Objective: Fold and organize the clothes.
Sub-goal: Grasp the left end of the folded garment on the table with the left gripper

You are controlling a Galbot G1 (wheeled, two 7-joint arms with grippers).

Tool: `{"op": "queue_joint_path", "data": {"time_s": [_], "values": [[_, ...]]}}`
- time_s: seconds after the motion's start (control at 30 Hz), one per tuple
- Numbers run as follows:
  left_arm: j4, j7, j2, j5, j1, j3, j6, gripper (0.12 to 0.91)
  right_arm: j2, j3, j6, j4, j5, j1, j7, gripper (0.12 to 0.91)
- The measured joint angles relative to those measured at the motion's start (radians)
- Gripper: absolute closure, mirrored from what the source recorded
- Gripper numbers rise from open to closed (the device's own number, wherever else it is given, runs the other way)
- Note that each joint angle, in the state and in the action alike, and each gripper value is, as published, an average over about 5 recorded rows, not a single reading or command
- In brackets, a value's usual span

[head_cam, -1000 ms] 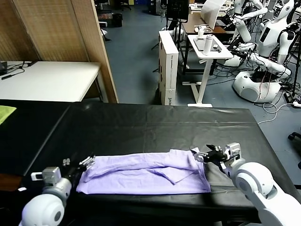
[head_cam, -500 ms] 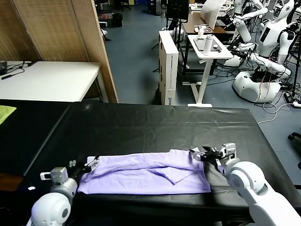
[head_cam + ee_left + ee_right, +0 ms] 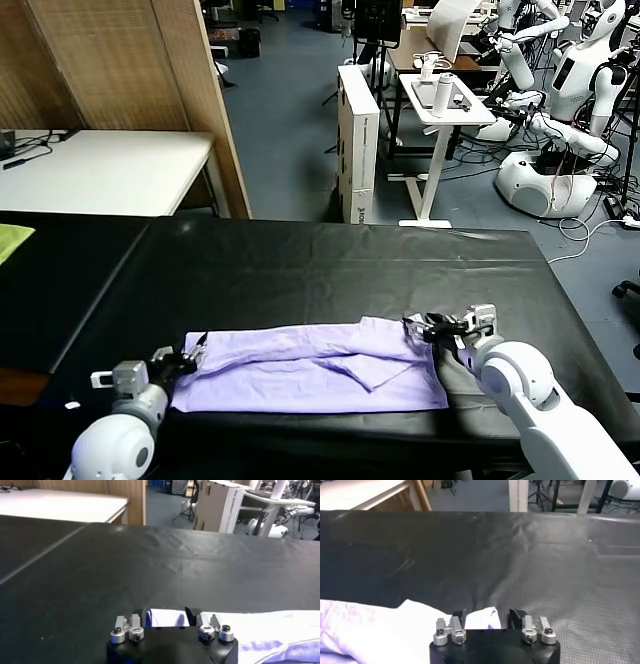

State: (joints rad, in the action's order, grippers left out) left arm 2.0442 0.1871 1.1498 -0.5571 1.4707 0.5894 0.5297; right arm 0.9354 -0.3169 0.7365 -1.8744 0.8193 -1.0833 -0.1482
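The T-shirt (image 3: 310, 375) is lying flat near the front edge of the black desk (image 3: 330, 265), its long axis running side to side. The left tool (image 3: 195, 352) is sitting at its left end, the right tool (image 3: 418, 327) at its right end. Fabric is lying between each tool's jaws; whether either is clenching cannot be told.

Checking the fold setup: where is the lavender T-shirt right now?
In the head view, the lavender T-shirt lies along the near edge of the black table, between the left gripper and right gripper.
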Motion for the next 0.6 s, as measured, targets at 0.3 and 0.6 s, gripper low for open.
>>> {"op": "queue_joint_path", "data": {"time_s": [0.3,0.6], "values": [[-0.020,-0.002,0.001,0.001,-0.012,-0.004,-0.013,0.831,0.017,-0.006,-0.001,0.004,-0.018,-0.017,0.000,0.879],[-0.058,-0.002,-0.008,-0.006,-0.056,-0.007,-0.032,0.883,0.044,-0.034,-0.022,-0.004,-0.025,-0.047,-0.018,0.886]]}}
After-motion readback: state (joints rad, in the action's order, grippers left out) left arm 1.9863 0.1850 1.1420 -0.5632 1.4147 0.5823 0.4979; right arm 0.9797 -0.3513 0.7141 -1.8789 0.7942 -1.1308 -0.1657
